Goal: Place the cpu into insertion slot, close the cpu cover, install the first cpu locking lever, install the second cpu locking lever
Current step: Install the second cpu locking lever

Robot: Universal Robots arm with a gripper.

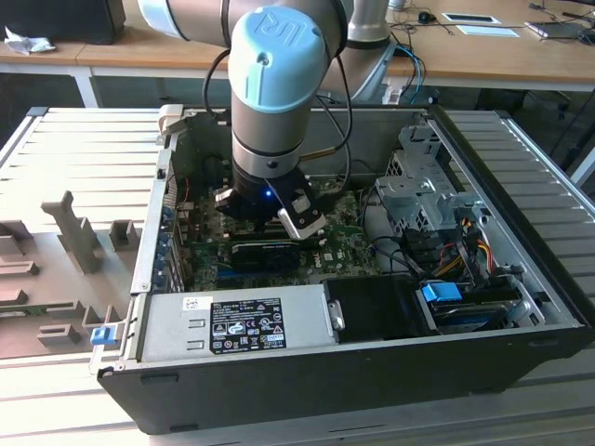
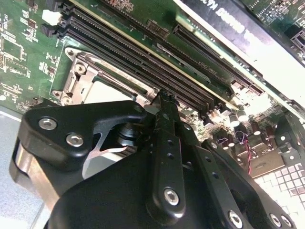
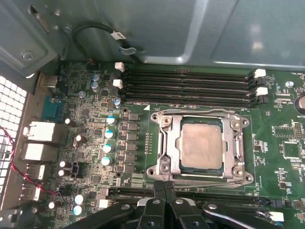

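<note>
Gripper [image 3: 164, 187] fingers are pressed together, tips meeting with nothing between them, just beside the socket's edge; in the second wrist view the closed tips [image 2: 164, 98] stand over the board next to the socket frame. CPU [image 3: 201, 144] sits seated in the slot [image 3: 162, 138], silver-grey top exposed. Cover [image 3: 231, 143] lies flat over it, its window framing the chip, metal frame resting on the socket rim. Whether the locking levers are engaged cannot be told. Memory slots [image 3: 188, 88] run along the socket's other side, apart from the fingers. In the exterior view the arm [image 1: 271, 102] reaches down into the open computer case [image 1: 307, 381], above the motherboard [image 1: 349, 246], with the power supply [image 1: 232, 325] along the near wall.
</note>
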